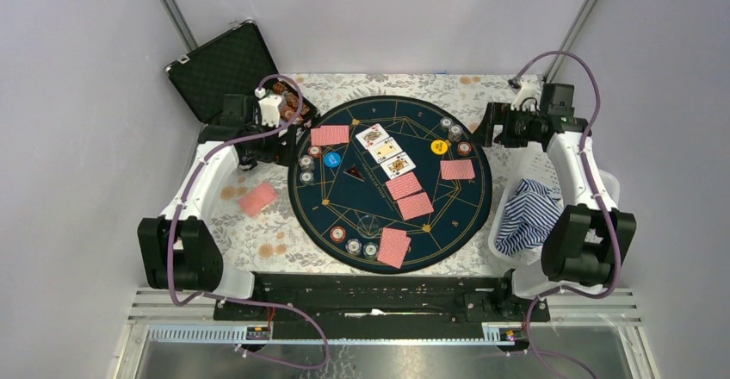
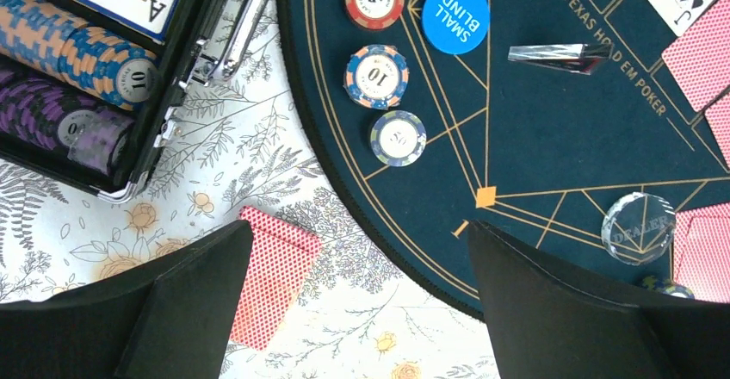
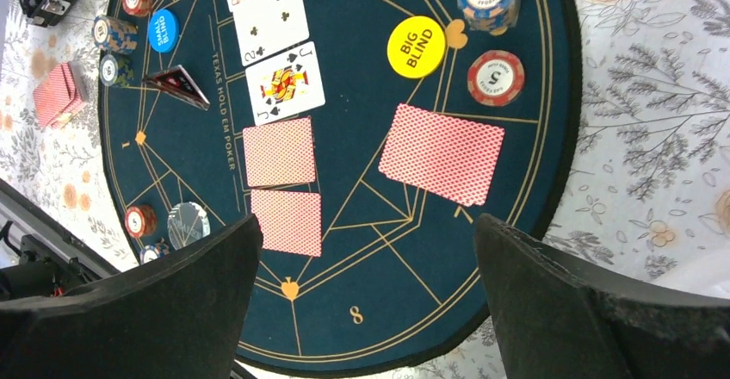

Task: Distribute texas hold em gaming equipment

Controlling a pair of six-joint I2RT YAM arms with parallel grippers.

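A round dark poker mat (image 1: 392,181) holds face-up cards (image 1: 385,149) in its middle and red-backed cards (image 3: 441,152) at several seats. Striped chips (image 2: 376,76) lie by the blue small-blind disc (image 2: 455,16). More chips (image 3: 495,77) sit by the yellow big-blind disc (image 3: 417,46), and a clear dealer disc (image 2: 638,228) lies near the front. A red-backed deck (image 2: 271,276) rests on the tablecloth left of the mat. My left gripper (image 2: 361,232) hangs open above the mat's left edge, holding nothing. My right gripper (image 3: 368,224) hangs open over the mat's right side, also holding nothing.
An open black case (image 1: 225,71) with rows of chips (image 2: 77,47) stands at the back left. A white basket (image 1: 535,165) holding a blue-white striped cloth (image 1: 527,215) sits at the right. Grey walls close in on both sides.
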